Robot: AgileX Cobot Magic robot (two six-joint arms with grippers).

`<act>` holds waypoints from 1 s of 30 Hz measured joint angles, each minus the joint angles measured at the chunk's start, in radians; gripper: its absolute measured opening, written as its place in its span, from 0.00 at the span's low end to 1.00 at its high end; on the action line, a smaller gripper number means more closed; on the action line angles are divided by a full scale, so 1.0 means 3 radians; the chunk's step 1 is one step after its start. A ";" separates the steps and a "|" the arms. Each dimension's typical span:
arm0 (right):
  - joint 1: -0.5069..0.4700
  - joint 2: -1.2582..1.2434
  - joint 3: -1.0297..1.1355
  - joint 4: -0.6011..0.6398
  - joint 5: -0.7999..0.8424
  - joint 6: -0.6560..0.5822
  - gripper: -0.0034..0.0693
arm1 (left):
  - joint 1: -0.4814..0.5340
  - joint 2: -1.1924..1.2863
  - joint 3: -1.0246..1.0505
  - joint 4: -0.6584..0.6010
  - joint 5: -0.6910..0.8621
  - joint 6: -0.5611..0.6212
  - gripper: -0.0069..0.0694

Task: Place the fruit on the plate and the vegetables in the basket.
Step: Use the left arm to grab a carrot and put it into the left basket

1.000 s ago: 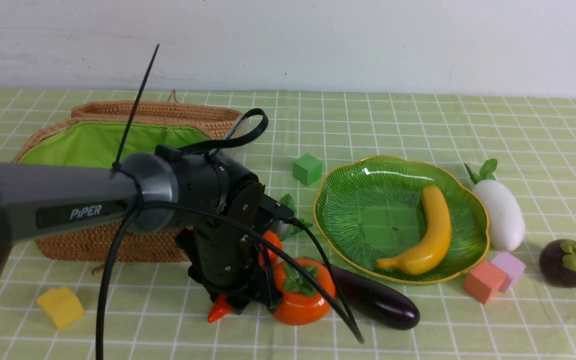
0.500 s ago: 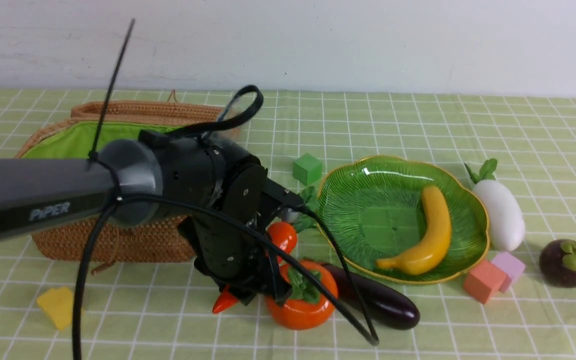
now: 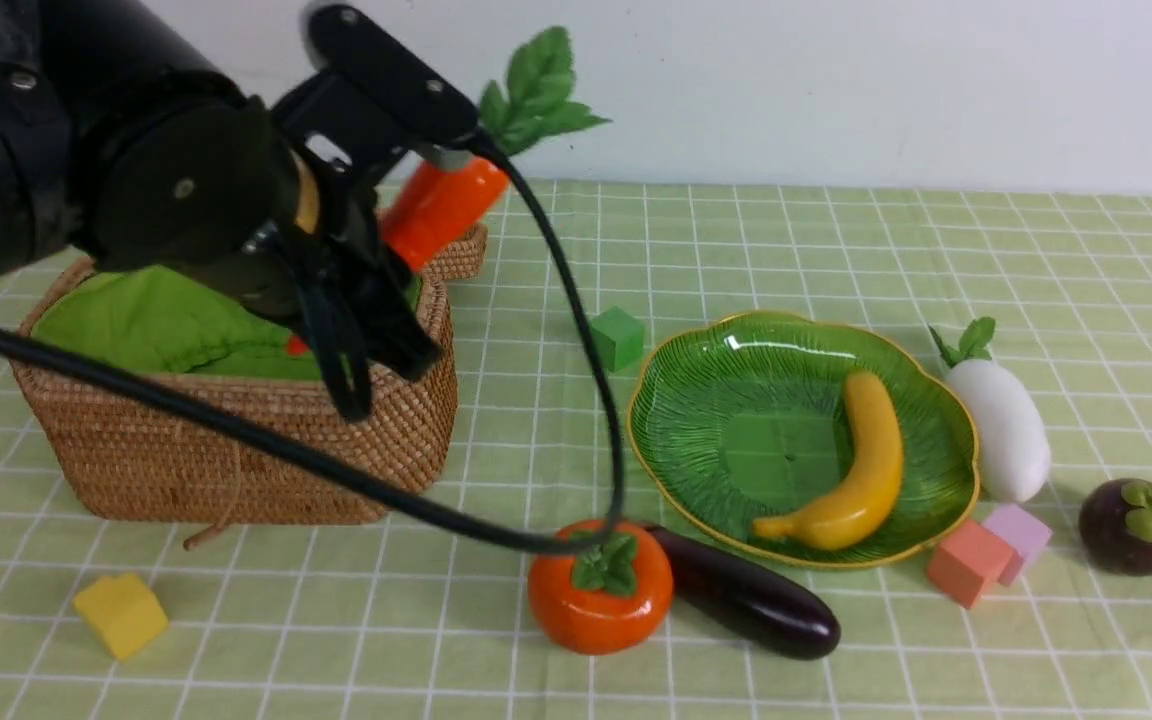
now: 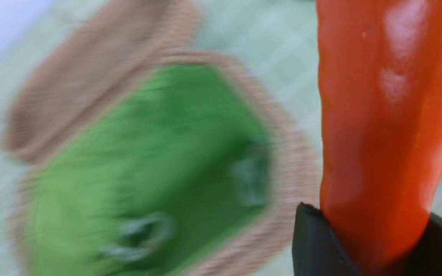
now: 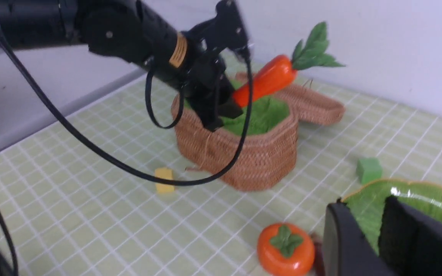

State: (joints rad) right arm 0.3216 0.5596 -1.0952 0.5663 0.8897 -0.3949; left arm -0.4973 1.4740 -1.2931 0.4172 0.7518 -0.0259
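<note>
Orange-red glossy carrot [image 3: 441, 205], likely light, stiff and slippery, is clamped near its thin tip by the left gripper [image 3: 371, 330], above the right side of the basket [image 3: 236, 450]; a mid-body hold would sit surer

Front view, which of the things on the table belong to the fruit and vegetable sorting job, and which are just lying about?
Belong to the job: carrot, eggplant, radish, basket, banana, persimmon, mangosteen, plate.

Just lying about: green cube, yellow cube, orange cube, lilac cube.
</note>
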 joint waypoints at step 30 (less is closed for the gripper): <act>0.0000 0.0000 0.0000 -0.0008 0.0099 -0.0016 0.29 | 0.0975 0.0514 0.0000 0.0310 -0.0312 0.0054 0.93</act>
State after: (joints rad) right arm 0.3216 0.5596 -1.0952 0.5640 0.9194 -0.3996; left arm -0.2048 1.6281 -1.2931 0.5101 0.6581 -0.0096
